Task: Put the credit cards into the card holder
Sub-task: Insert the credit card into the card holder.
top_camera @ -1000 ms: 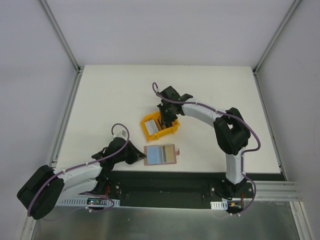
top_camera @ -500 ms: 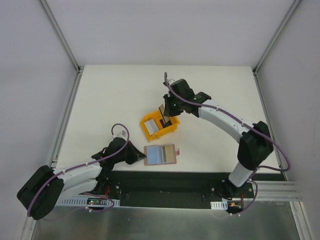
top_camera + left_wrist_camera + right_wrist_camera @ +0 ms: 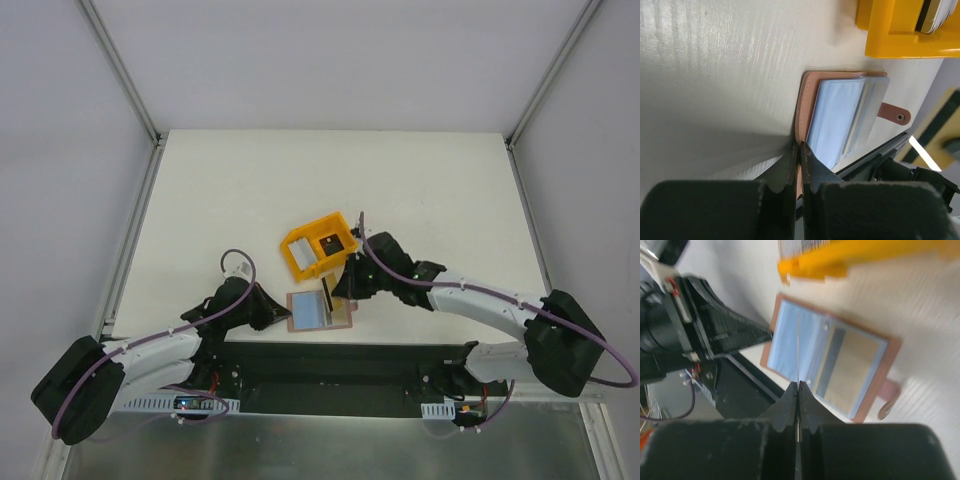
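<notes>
The main risk is a missed slot. The thin pale credit card hangs edge-down over the open brown leather-like folding card holder. If its lower edge meets the face of a clear sleeve and not the sleeve's mouth, it may skid across the plastic or flex. It could also twist in such a narrow pinch and drop flat on top. A sideways push could slide the light holder along the white worktop or flip its pages, unless the left side really pins it.

The right tool is clamped together on the card's upper end, above the right edge of the holder's pale blue pages. I cannot tell whether the card's lower edge touches them.

The left tool has its fingers together, tips against the holder's left edge. Whether a lip of leather is nipped between them is unclear.

The holder lies open near the front edge of the worktop, between the two arms, tab clasp to the right. The yellow plastic bin sits just beyond it, with more pale cards stacked in its left part.
</notes>
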{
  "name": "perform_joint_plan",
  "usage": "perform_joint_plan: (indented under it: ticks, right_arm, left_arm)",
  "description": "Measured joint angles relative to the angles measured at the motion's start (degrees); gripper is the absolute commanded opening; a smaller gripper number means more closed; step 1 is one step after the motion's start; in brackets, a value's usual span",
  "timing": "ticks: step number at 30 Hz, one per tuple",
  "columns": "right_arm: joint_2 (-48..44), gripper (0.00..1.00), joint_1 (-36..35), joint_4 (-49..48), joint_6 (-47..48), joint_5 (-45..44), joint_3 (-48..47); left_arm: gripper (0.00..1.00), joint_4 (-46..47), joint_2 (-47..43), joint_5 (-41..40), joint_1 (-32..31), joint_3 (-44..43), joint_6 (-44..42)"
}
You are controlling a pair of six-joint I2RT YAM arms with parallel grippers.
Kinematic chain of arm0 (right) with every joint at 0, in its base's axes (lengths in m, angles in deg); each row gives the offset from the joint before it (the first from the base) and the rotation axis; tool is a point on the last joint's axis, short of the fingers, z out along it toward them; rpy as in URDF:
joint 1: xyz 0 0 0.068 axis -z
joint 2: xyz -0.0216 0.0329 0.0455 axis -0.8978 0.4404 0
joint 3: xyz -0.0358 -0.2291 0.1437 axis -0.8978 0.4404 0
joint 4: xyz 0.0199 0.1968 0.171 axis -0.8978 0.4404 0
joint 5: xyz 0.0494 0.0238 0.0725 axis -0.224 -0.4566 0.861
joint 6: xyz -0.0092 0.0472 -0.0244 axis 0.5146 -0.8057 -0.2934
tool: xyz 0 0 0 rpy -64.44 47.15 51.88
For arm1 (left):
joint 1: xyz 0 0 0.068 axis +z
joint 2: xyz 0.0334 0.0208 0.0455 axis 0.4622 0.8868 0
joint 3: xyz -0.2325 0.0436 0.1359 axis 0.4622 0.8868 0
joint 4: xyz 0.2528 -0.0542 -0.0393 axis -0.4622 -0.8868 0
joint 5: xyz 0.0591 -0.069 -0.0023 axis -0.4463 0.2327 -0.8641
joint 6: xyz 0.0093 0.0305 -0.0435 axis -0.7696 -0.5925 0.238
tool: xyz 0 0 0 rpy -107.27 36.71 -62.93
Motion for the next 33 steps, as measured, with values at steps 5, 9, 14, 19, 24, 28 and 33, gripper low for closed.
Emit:
perform_joint_plan:
  ticks: [5,9,14,19,24,28,33]
  right_arm:
    - [1.1,0.00,-5.1,-9.6,-8.0,-0.2,9.4]
    - [4.0,0.00,-5.1,-16.6,-11.8,-0.1,11.9]
    - [5.5,0.00,-5.1,-21.9,-14.2,-0.1,14.9]
    - [7.6,0.00,-5.1,-25.6,-14.9,0.0,16.4]
    - [9.7,0.00,-5.1,-30.2,-16.1,0.8,17.9]
    - [11.1,0.00,-5.0,-32.9,-16.8,1.2,18.3]
    - [12.3,0.00,-5.0,-35.3,-17.6,1.7,18.4]
  left_arm:
    - [0.00,-0.1,-0.3,0.0,0.0,0.2,0.9]
    - [0.00,-0.1,-0.3,0.0,0.0,0.2,1.5]
    - [0.00,-0.7,-0.8,-0.1,0.0,0.3,2.3]
    - [0.00,-1.0,-1.1,-0.4,0.0,0.3,2.5]
    - [0.00,-1.0,-1.1,-0.4,0.0,0.3,2.6]
    - [0.00,-1.1,-1.2,-0.5,0.0,0.3,2.7]
    - [0.00,-1.4,-1.5,-0.5,0.0,0.3,2.7]
